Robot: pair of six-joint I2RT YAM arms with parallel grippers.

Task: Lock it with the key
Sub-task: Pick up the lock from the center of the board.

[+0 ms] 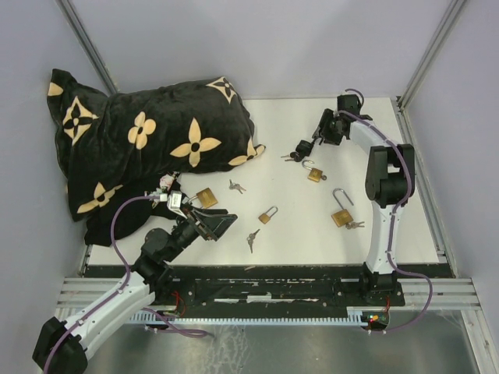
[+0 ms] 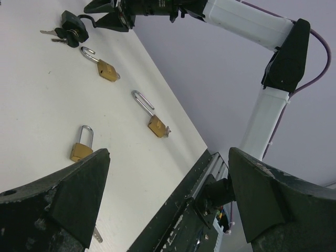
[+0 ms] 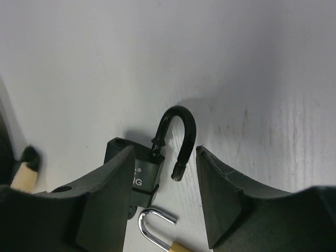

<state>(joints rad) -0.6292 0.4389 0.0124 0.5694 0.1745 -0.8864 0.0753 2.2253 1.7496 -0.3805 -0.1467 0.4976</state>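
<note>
Right jaws apart, straddling black padlock (image 3: 147, 176) upper right in top view; we reckon to grip it, shackle (image 3: 181, 131) open. Left jaws wide open, empty.

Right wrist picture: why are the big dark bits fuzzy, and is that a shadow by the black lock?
Right wrist view: the end effector fingers sit very close to the lens, so they look soft; yes, the black padlock throws a faint grey shadow on the table.
</note>
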